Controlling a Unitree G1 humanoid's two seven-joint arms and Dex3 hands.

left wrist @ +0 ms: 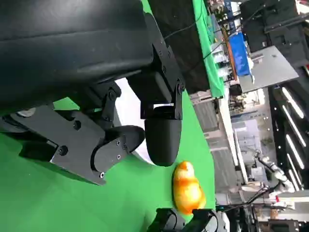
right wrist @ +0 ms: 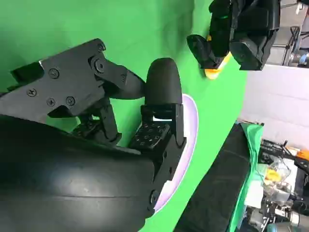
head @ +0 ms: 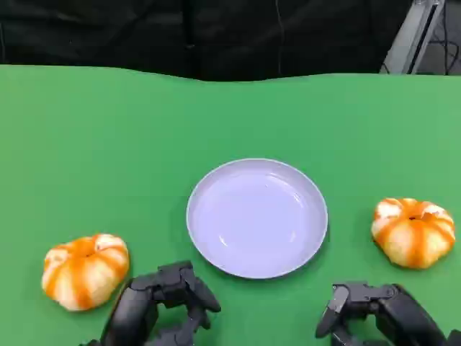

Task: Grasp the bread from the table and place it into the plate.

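Table, green-covered, spreads wide under everything; plate, pale and holding nothing, sits at its middle, between two round orange-striped breads; left bread lies on the cloth just beside the left hand, out toward that hand's outer side and touching nothing; right bread lies a little ahead of the right hand and outward of it, slightly farther off; neither bread has a clear long axis. Both hands hover low at the near edge, fingers nearly closed, grasping nothing; the left hand looks the nearer to its bread, so I judge a short sideways reach comes first.
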